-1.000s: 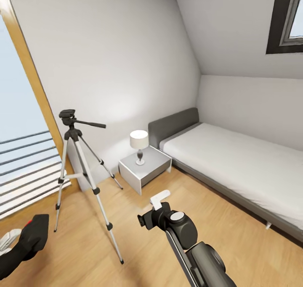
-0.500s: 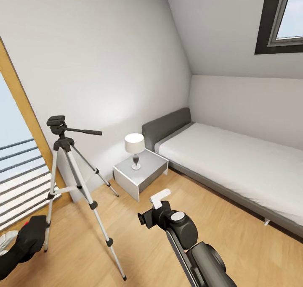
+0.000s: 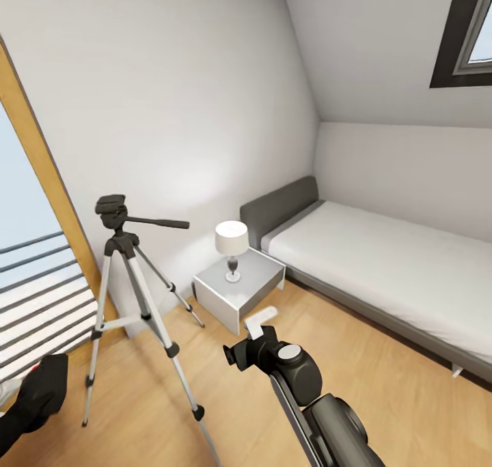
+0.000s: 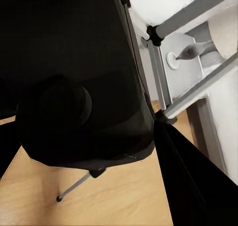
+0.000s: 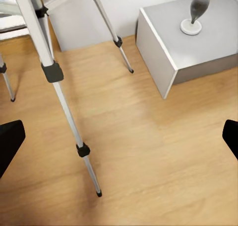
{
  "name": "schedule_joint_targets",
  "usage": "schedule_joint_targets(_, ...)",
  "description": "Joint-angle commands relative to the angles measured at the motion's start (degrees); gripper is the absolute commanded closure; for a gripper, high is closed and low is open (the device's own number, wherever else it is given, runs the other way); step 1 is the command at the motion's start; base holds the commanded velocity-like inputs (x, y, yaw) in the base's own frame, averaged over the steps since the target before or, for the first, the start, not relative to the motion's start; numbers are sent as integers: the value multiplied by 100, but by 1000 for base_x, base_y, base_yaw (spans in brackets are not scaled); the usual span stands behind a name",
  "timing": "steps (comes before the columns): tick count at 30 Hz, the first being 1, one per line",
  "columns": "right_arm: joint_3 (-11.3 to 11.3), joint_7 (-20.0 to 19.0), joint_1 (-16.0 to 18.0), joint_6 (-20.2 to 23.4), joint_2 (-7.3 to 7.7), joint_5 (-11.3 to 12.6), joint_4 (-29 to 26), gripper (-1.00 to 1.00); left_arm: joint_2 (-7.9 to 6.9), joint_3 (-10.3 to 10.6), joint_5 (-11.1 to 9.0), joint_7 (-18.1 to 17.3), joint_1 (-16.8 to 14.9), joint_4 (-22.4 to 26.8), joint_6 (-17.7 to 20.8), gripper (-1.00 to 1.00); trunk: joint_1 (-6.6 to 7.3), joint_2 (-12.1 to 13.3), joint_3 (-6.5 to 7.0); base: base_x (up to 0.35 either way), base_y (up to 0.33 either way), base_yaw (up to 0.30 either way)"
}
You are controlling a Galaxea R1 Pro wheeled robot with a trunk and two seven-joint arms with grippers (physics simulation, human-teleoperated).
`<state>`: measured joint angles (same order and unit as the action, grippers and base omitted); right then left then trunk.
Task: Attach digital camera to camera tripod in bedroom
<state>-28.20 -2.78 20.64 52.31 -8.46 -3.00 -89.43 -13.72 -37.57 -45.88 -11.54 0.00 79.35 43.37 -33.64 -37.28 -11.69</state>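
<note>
My whole head view has swung over the last second: first rightward, now back left and nearer, so the camera tripod [image 3: 133, 296] sits larger at the left of the frame, its head at mid-left height. That is my own base and head moving; the tripod itself stands where it stood on the wooden floor, in the bedroom. I judge I am closing in for the mounting step, not yet within reach of the tripod head.

The digital camera [image 4: 74, 87] is gripped in my left pincer [image 3: 37, 395], which sits at the lower left corner of the head view; in the left wrist view its dark body blocks most of the frame. My right pincer [image 3: 251, 347] hangs at bottom centre, its fingers spread wide and empty, as the right wrist view shows, with a tripod leg and floor in view between them.

For room: the bedside table [image 3: 239, 289] with its lamp [image 3: 231, 245] stands just right of the tripod's far leg, the bed [image 3: 383, 275] beyond at right. The near tripod leg slants toward bottom centre, close to my right arm, and I judge that the likeliest snag. The window frame [image 3: 48, 180] bounds the left edge.
</note>
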Motion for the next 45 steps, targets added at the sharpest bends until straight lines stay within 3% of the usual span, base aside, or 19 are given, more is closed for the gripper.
schedule_joint_targets(1, -1, -29, 5, 29, -2, -34, -6, -100, -1, -9, 0, -33, 0, 2, 25, 100, -4, -7, -8, 241, 239, -1)
schedule_joint_targets(10, -1, -24, 1, 28, -5, -34, -13, -100, -7, -27, 3, -39, 0, -2, 29, 100, -4, -7, -8, 228, 190, 0)
schedule_joint_targets(45, -1, -2, -17, 29, -6, -41, -17, -100, -34, -40, 9, -10, 0, -16, 45, 100, -4, -7, -8, 54, 71, 0)
